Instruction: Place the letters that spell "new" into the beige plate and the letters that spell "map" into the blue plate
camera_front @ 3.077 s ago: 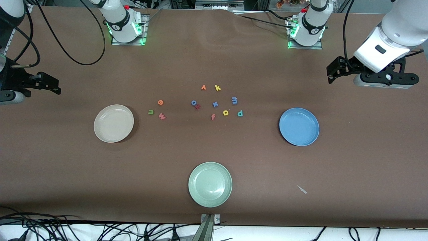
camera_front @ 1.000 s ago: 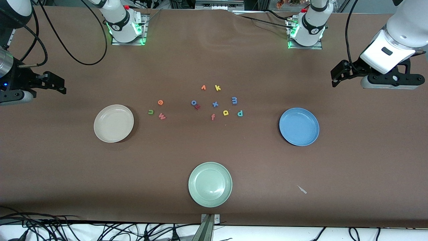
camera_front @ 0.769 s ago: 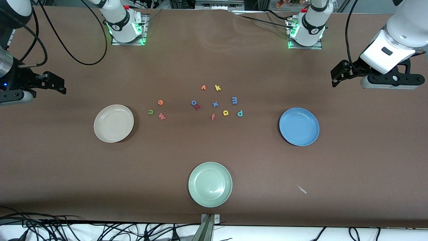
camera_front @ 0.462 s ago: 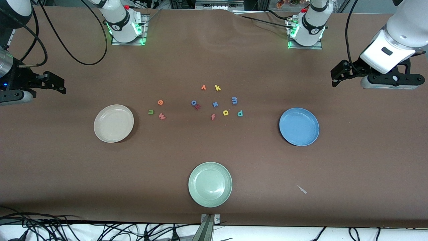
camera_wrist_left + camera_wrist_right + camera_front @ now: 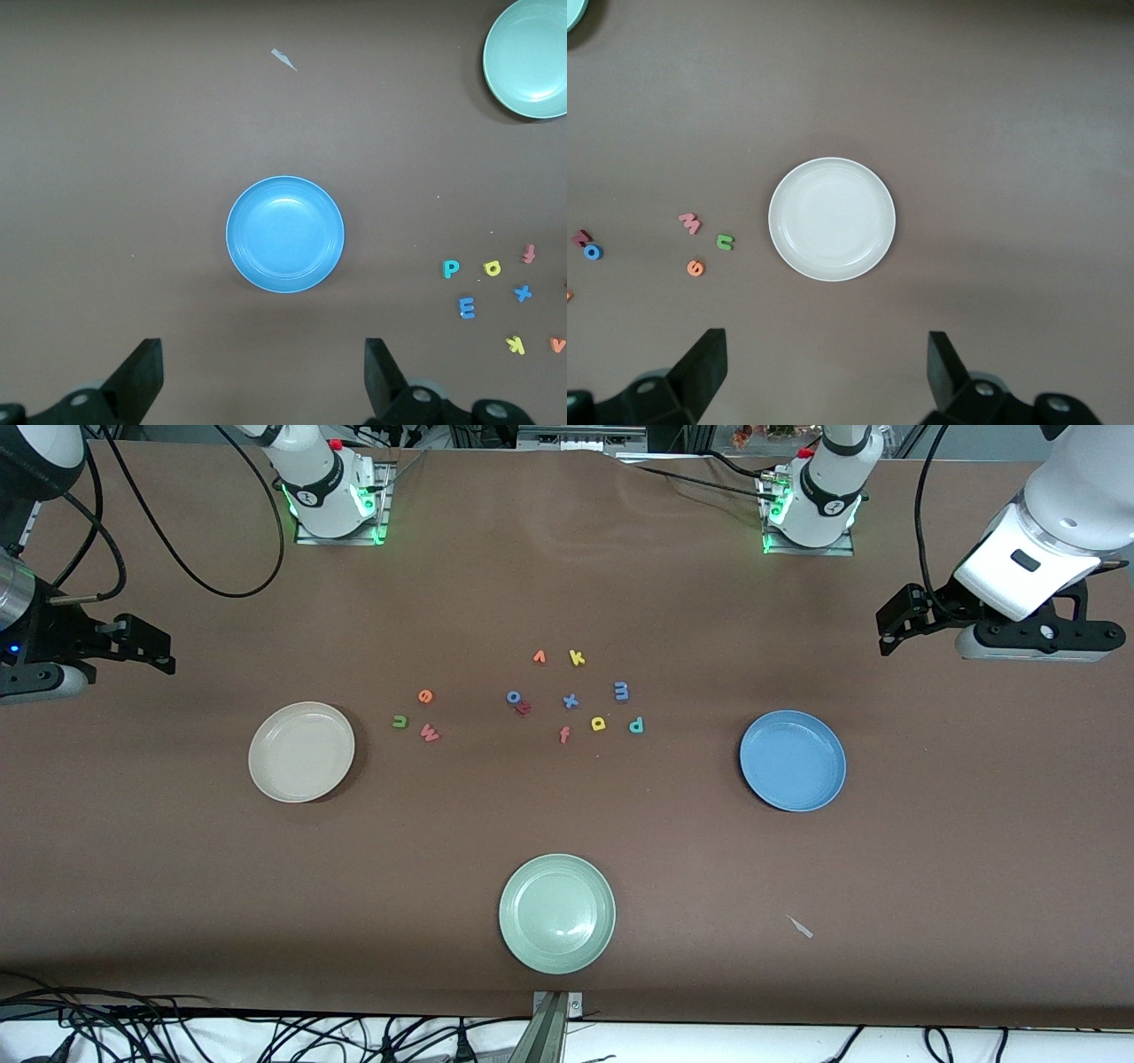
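The beige plate (image 5: 301,751) lies toward the right arm's end of the table. Beside it are the green n (image 5: 400,722), orange e (image 5: 425,696) and pinkish-red w (image 5: 430,733). The blue plate (image 5: 793,760) lies toward the left arm's end, with the blue m (image 5: 621,690), yellow a (image 5: 599,724) and teal p (image 5: 636,725) on the table beside it. Both plates hold nothing. My left gripper (image 5: 263,381) hangs open high over the table by the blue plate (image 5: 284,234). My right gripper (image 5: 828,376) hangs open high by the beige plate (image 5: 832,219).
A pale green plate (image 5: 556,912) sits nearest the front camera. Among the middle letters lie an orange v (image 5: 539,657), yellow k (image 5: 577,658), blue o (image 5: 513,697), blue x (image 5: 570,701) and pinkish-red f (image 5: 564,734). A small pale scrap (image 5: 800,926) lies near the front edge.
Three seconds ago both hands stood a little differently. Over the last second neither arm nor any letter has moved.
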